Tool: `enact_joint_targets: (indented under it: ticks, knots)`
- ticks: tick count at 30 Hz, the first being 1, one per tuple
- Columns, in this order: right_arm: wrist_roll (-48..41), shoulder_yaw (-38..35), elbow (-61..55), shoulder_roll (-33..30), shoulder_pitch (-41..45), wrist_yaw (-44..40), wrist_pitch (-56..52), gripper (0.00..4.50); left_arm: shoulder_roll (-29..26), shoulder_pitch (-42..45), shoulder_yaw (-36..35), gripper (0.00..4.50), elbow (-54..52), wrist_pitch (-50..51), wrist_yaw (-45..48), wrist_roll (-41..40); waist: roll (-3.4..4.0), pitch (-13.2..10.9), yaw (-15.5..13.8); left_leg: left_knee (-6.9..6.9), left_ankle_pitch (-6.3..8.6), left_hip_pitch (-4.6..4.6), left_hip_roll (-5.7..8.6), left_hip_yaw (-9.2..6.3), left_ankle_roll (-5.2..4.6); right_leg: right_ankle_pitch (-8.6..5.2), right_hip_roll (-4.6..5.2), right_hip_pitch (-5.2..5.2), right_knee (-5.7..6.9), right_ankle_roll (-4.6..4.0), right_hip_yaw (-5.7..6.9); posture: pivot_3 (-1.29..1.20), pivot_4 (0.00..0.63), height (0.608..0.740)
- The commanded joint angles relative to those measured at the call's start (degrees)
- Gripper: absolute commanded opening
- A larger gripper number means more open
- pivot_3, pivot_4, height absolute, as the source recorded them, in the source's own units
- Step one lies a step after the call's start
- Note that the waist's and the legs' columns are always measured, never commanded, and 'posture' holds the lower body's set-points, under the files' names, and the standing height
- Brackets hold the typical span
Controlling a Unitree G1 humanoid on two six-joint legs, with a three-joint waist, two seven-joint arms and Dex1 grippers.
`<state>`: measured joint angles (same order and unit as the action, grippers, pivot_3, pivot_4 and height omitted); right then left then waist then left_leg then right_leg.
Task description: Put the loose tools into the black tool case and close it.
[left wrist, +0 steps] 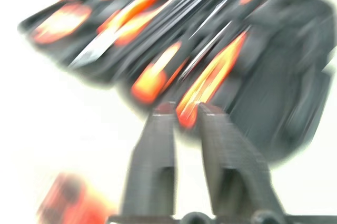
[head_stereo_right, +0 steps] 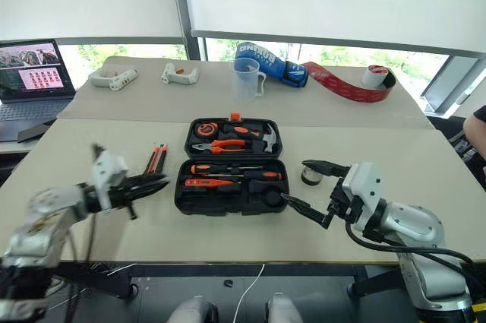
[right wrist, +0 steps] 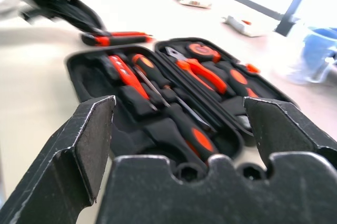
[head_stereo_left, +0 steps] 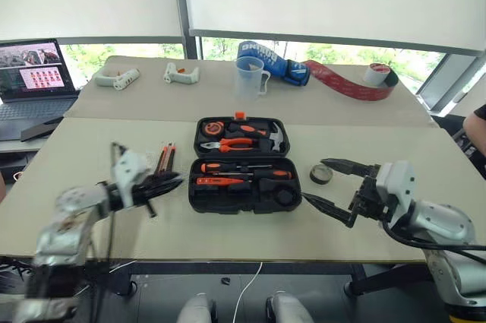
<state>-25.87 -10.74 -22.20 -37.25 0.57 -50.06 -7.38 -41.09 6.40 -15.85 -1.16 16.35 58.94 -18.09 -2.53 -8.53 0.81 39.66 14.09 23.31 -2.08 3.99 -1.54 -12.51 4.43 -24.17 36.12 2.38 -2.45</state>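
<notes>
The black tool case [head_stereo_left: 228,200] lies open mid-table, with pliers, a hammer and orange-and-black screwdrivers in its recesses. Left of it lie loose orange-and-black tools [head_stereo_left: 165,158], also seen past the case in the right wrist view [right wrist: 113,38]. A small black tape roll [head_stereo_left: 321,174] sits just right of the case. My left gripper [head_stereo_left: 165,183] hovers left of the case, pointing at it, with a narrow gap between its fingers [left wrist: 158,145] and nothing in them. My right gripper [head_stereo_left: 325,184] stands wide open right of the case, beside the tape roll, and is empty.
At the back stand a laptop [head_stereo_left: 34,80], two white handles [head_stereo_left: 118,77], a clear jug [head_stereo_left: 250,76], a blue roll [head_stereo_left: 269,59] and big red tape [head_stereo_left: 353,86]. A person's arm [head_stereo_left: 477,129] shows at the right edge. The table's front edge is close.
</notes>
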Motion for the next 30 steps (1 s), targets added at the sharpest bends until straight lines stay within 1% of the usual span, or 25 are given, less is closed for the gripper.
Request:
enact_joint_targets:
  ticks: [1,3,4,7,10,13,15,17,18,20,23,25,27,30]
  knots:
    - [-0.7,-3.4,1.1,0.9,-0.5,-1.5,6.4,4.50,-2.9,-7.1,-11.6,2.42,-4.7,2.6,-3.4,-2.9,0.00,0.0,-0.2,0.03,0.00,0.00,-0.01,0.01,0.00,0.01,0.02,0.01,0.00,0.01,0.00,0.00,0.150,0.740]
    - [-1.3,-3.9,1.9,0.4,-0.9,-3.0,7.3,4.50,-3.9,-11.9,-16.5,3.15,-4.1,4.4,-5.5,-2.4,0.01,0.0,-0.3,0.05,0.00,-0.02,-0.05,0.01,0.01,0.01,0.05,0.03,-0.01,0.01,0.02,0.00,0.150,0.740]
    - [-1.6,-4.2,2.3,0.3,-0.8,-3.7,8.0,4.50,-4.2,-13.8,-18.3,3.43,-3.7,5.0,-7.0,-1.8,0.02,0.0,-0.2,0.04,0.00,-0.05,-0.08,0.02,0.01,0.00,0.05,0.05,-0.03,0.00,0.03,0.00,0.150,0.740]
    - [-1.1,-3.4,3.3,-0.3,-0.5,-7.0,11.4,4.50,-5.6,-17.9,-20.4,4.42,-4.5,12.6,-11.2,-1.1,0.08,-0.1,-0.3,0.02,0.01,-0.12,-0.14,0.08,0.02,-0.07,0.06,0.04,-0.03,-0.17,0.03,0.00,0.150,0.740]
    - [-1.8,-1.7,3.2,-0.2,-0.4,-8.3,10.5,4.50,-6.1,-18.2,-20.4,4.46,-7.9,18.7,-13.3,-2.7,0.08,-0.1,-0.6,0.02,0.01,-0.15,-0.22,0.08,0.04,-0.20,0.03,0.00,-0.02,-0.34,0.10,0.00,0.150,0.740]
    - [-2.8,-0.3,3.0,0.3,1.1,-8.5,9.0,4.50,-7.6,-15.4,-19.4,4.46,-12.7,30.2,-16.4,-5.7,0.07,-0.1,-0.8,0.03,0.00,-0.15,-0.33,0.12,0.07,-0.18,0.01,-0.03,-0.03,-0.40,0.16,0.00,0.150,0.740]
    - [-3.8,0.3,2.5,1.0,2.9,-7.8,7.7,4.50,-7.8,-9.5,-17.9,4.46,-16.3,38.8,-20.0,-8.4,0.07,-0.1,-0.8,0.04,-0.01,-0.14,-0.38,0.16,0.09,-0.08,-0.01,-0.03,-0.01,-0.55,0.14,0.00,0.150,0.740]
    - [-5.1,1.1,1.8,1.0,4.5,-7.8,6.0,4.50,-6.5,-1.1,-15.7,4.46,-19.0,48.2,-24.5,-11.2,0.10,-0.1,-1.2,0.03,-0.05,-0.14,-0.38,0.17,0.15,-0.01,-0.02,-0.01,0.01,-0.58,0.15,0.00,0.150,0.740]
    - [-5.3,1.5,1.5,0.7,5.0,-8.0,5.4,4.50,-6.1,1.8,-14.7,4.46,-19.7,51.5,-26.1,-11.7,0.10,-0.1,-1.3,0.03,-0.07,-0.14,-0.38,0.17,0.17,0.00,-0.03,-0.01,0.03,-0.57,0.17,0.00,0.150,0.740]
    - [-6.0,2.4,0.7,1.2,7.4,-7.4,4.2,4.50,-4.9,8.0,-8.5,4.46,-21.3,56.3,-31.4,-9.4,0.10,-0.1,-1.2,0.03,-0.13,-0.14,-0.38,0.17,0.24,0.24,-0.13,0.01,0.00,-0.35,0.16,0.00,0.150,0.740]
    - [-6.5,3.2,0.6,2.2,9.8,-6.3,3.3,4.50,0.9,17.0,-3.4,4.46,-21.1,63.3,-39.8,-6.7,0.10,-0.1,-1.1,0.01,-0.15,-0.15,-0.14,0.16,0.23,0.31,-0.20,0.04,0.02,-0.24,0.08,0.00,0.150,0.740]
    - [-5.8,4.0,1.2,2.6,10.0,-6.7,3.6,4.50,6.6,21.9,-2.5,4.46,-19.3,66.5,-44.4,-4.9,0.07,-0.1,-0.8,0.02,-0.16,-0.08,-0.09,0.05,0.24,0.30,-0.25,0.00,0.03,-0.23,0.07,0.00,0.150,0.740]
    - [-5.1,4.4,1.7,2.8,9.9,-7.1,4.1,4.50,10.8,24.3,-0.8,4.46,-16.4,65.4,-47.6,-3.0,0.06,-0.1,-0.8,-0.02,-0.15,-0.05,0.00,-0.03,0.24,0.29,-0.25,0.01,0.03,-0.21,0.05,0.00,0.150,0.740]
    - [-5.1,4.1,1.9,2.6,9.6,-7.1,4.3,4.50,14.0,25.3,1.5,4.46,-12.6,62.2,-50.5,-0.2,0.06,-0.1,-0.5,-0.10,-0.15,-0.02,0.05,-0.05,0.23,0.29,-0.23,-0.02,-0.02,-0.21,0.04,0.00,0.150,0.740]
